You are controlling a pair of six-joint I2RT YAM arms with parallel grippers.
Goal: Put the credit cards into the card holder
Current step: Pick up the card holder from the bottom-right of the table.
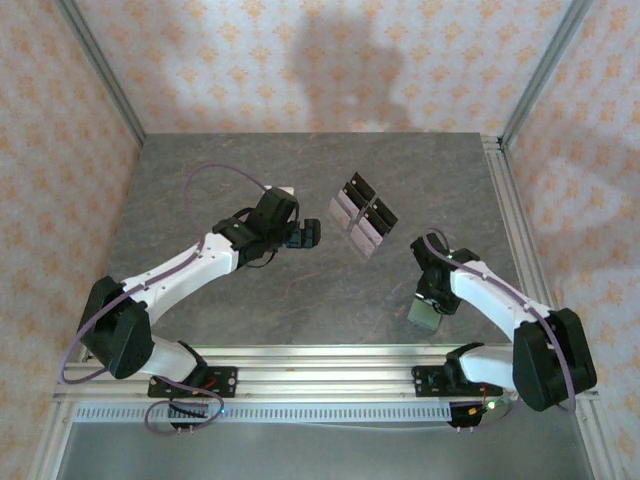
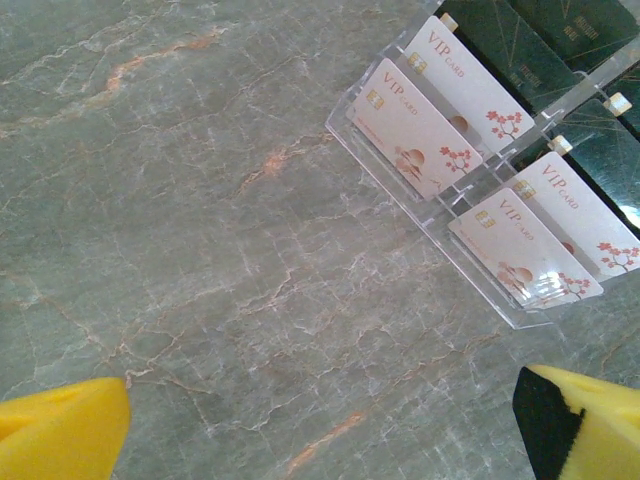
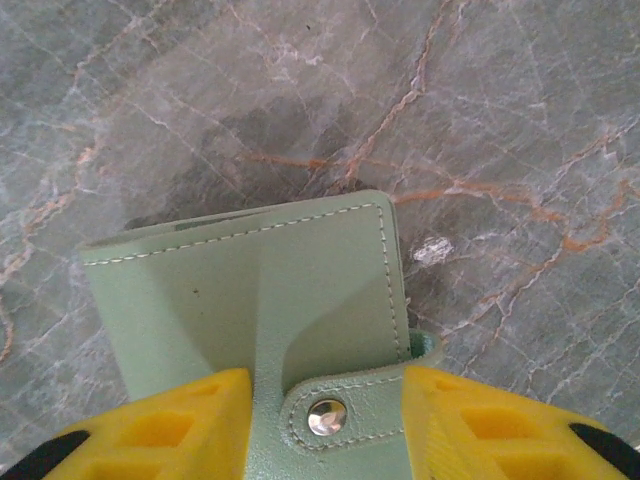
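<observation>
A: What's the setting?

B: A grey, veined stone surface point(image 1: 250, 300), closed in by walls point(image 1: 300, 60) papered in a pale orange pattern.

A: And nearest the arm bases?

B: The right fingers point(image 3: 170, 420), part open over the card holder point(image 3: 250, 290). The sage-green holder lies unheld beneath the two yellow fingers, at the edge that carries the snap tab point(image 3: 327, 415). Its body reaches out ahead of the fingertips. It rests on the stone.

A: The left fingers point(image 2: 60, 430)?

B: Spread wide, with only bare stone between them.

A: Where are the credit cards point(image 2: 415, 130)?

B: Farther out, in a clear tray point(image 2: 432, 222) ahead and to the right of the left fingers, apart from them. From the right fingers it lies beyond and to the left. Four pale cards marked VIP stand in the rows nearer the left fingers, and dark cards point(image 2: 530, 60) fill the rows behind.
</observation>
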